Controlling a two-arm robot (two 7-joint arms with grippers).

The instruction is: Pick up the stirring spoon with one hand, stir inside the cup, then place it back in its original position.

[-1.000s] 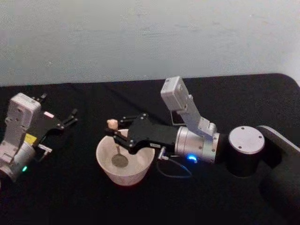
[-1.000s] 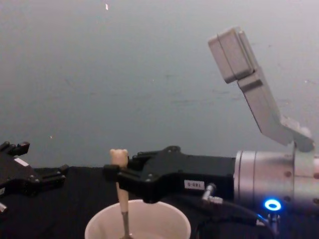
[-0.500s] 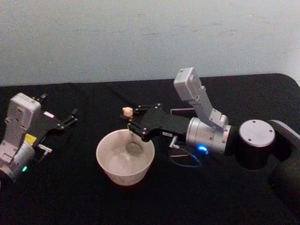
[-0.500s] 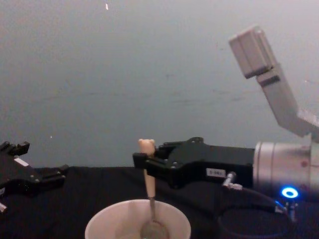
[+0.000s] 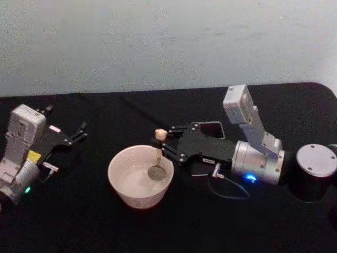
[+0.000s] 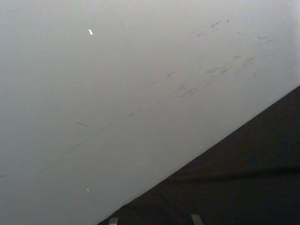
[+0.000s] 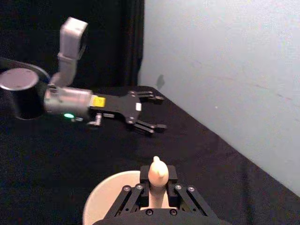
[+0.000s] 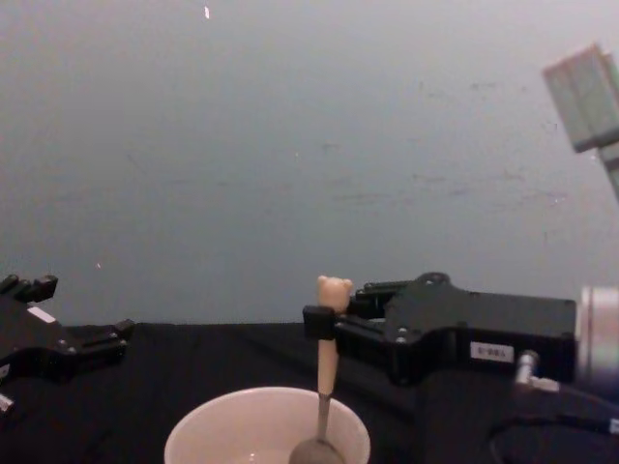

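The black table (image 5: 95,226) carries the cream cup (image 5: 138,196) and dark holder (image 5: 213,128).

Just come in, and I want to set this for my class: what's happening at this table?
The right gripper is shut on the stirring spoon's beige handle, holding it upright with its metal bowl down inside the cup, near the cup's right side. The left gripper is parked open at the left of the table. The dark holder stands behind the right gripper.
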